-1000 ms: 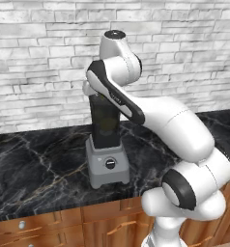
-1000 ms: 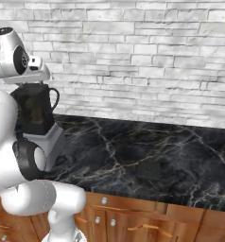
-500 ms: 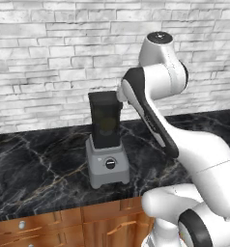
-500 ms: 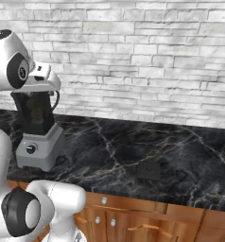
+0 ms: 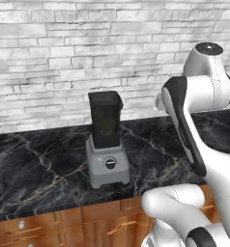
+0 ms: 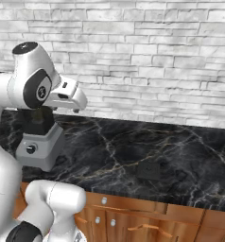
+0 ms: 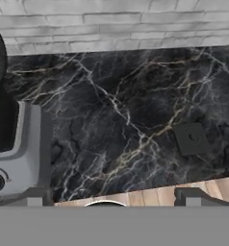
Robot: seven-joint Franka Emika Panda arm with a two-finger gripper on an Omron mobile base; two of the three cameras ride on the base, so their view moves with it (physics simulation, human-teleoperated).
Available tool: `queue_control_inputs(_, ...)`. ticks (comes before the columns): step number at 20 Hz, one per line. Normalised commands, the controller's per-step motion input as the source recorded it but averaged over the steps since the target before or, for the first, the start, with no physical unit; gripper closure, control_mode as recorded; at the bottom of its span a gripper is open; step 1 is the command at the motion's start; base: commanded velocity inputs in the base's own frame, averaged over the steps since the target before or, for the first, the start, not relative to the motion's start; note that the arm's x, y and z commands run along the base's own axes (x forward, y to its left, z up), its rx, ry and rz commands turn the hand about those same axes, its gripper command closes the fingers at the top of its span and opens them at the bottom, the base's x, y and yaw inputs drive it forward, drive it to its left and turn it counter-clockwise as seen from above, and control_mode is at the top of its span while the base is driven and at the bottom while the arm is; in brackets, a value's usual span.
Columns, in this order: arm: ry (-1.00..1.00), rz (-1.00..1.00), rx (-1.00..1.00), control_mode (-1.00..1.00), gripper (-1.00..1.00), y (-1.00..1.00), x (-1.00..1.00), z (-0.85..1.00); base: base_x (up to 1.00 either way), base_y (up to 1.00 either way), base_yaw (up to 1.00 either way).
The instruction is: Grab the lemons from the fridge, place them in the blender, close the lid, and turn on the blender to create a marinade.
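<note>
- Nearest, the wood cabinets (image 5: pixel 49 226) run under the counter's front edge; the gripper (image 7: pixel 111 197) hangs above that edge, fingers spread wide with nothing between them.
- On the dark marble counter (image 6: pixel 180 156), the lid (image 7: pixel 192 138) lies flat on the right side, well apart from the blender (image 5: pixel 106 140) at the left.
- The step in hand looks like fetching the lid: something yellowish shows inside the jar, probably the lemons, and the jar's top seems uncovered.
- To do it well, carry the open gripper right and a little farther back until the lid sits midway between the fingers, then come straight down.
- The lid is thin and flat, so go low enough for the fingers to catch its edges, and square them to its sides before closing.
- Farthest, the brick wall (image 5: pixel 64 48); keep the arm's elbow off it and off the jar.
</note>
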Motion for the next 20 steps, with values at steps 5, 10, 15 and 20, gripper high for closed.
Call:
queue_control_inputs(5,0.15,-0.12,0.04,-1.00,-1.00,-1.00,-0.14,-0.28,0.00,0.00,0.00)
queue_control_inputs(10,0.25,-0.02,0.08,-1.00,-1.00,-1.00,-0.12,-0.91,0.00,0.00,0.00)
queue_control_inputs(15,0.32,0.00,0.16,-1.00,-1.00,-1.00,0.17,-1.00,0.00,0.00,0.00)
queue_control_inputs(20,0.21,0.06,0.03,-1.00,-1.00,-1.00,0.91,-1.00,0.00,0.00,0.00)
